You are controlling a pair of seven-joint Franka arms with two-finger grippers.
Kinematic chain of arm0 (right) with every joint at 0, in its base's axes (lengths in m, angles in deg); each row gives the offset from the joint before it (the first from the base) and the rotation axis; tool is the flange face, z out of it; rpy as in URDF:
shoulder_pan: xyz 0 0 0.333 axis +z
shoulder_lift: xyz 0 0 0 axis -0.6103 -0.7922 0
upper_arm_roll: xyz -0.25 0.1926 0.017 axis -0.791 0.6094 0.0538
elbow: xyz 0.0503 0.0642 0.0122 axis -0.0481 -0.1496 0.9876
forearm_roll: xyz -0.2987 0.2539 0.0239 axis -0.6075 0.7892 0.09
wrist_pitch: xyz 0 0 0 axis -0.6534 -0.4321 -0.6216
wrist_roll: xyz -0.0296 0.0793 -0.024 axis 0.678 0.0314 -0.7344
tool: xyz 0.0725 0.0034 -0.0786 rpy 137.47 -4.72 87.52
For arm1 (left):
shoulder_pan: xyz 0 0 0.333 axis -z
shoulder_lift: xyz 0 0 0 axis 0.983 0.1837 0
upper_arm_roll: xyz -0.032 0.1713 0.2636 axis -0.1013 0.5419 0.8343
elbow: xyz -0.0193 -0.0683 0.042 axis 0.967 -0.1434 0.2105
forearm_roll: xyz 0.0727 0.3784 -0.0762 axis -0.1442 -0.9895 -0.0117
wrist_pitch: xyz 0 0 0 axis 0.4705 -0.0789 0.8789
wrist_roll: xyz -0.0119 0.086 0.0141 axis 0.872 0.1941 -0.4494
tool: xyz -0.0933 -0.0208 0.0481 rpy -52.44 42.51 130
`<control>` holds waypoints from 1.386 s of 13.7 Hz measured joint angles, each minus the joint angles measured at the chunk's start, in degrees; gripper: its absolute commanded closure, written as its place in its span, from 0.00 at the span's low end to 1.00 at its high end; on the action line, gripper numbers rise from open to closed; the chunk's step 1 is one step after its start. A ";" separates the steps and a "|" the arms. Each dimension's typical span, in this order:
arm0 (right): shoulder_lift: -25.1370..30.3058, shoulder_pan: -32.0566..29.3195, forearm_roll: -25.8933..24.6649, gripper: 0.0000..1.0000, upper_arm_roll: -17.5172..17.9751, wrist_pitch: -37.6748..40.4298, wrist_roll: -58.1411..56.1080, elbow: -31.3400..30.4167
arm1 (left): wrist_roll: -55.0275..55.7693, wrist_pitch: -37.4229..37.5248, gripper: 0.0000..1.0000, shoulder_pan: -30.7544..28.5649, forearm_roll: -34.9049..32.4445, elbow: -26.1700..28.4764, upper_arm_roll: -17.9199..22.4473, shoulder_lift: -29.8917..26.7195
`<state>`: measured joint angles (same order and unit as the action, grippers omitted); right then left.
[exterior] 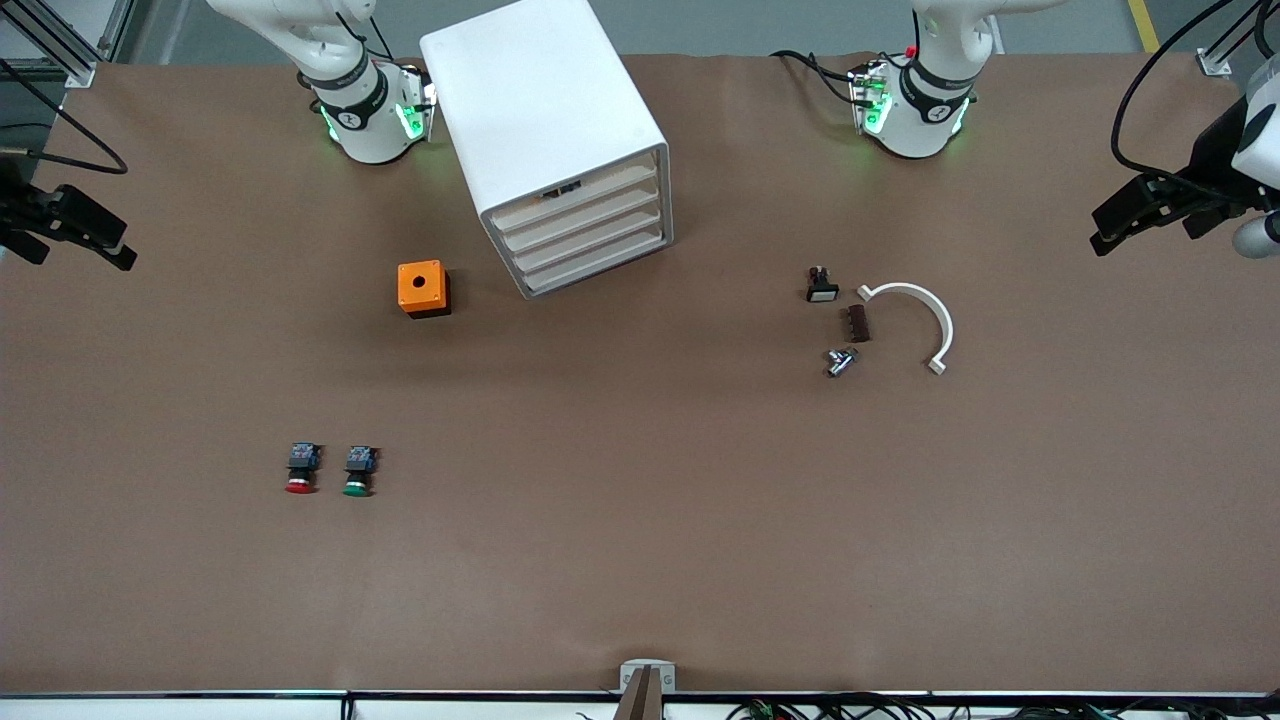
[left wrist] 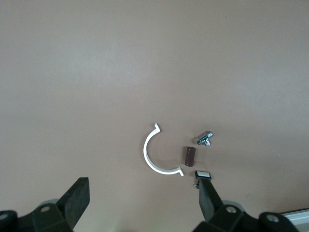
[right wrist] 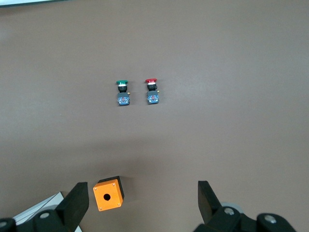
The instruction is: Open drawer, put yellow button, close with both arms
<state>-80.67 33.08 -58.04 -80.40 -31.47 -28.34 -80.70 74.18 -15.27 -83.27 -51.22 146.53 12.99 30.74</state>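
Claws (left wrist: 140,203) (right wrist: 140,205) agape; drawer (exterior: 570,196) flush, beige-fronted.

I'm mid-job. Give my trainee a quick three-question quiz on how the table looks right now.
1. True or false: the top drawer is pulled out.
2. Which lies closest to the right arm's end of the table? A) red button B) green button C) orange box
3. Fill in: the left gripper and right gripper both have their fingers ___.

Key: 1 false; 2 A; 3 open.
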 measured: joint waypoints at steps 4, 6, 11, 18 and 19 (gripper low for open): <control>0.00 0.00 -0.02 0.00 0.00 0.00 -0.01 0.00 | -0.09 0.03 0.00 -0.21 0.00 0.49 -0.27 -0.03; 0.00 0.00 -0.02 0.00 0.00 0.00 -0.02 0.00 | -0.12 0.02 0.00 -0.22 0.00 1.74 -0.74 -0.24; 0.00 0.00 -0.03 0.00 0.01 -0.02 -0.04 0.00 | -0.12 -0.54 0.00 -0.20 0.00 3.51 -2.56 -1.05; 0.00 0.02 -0.03 0.00 0.01 -0.04 -0.12 0.00 | -1.75 -0.08 0.00 -0.49 0.00 3.57 -3.28 -1.25; 0.00 0.02 -0.03 0.00 0.01 -0.04 -0.13 0.00 | -2.39 -0.01 0.00 -0.62 0.00 3.47 -3.24 -1.28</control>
<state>-80.67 33.10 -58.07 -80.40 -31.51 -28.47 -80.70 71.79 -15.28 -83.90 -51.21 150.00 9.75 29.46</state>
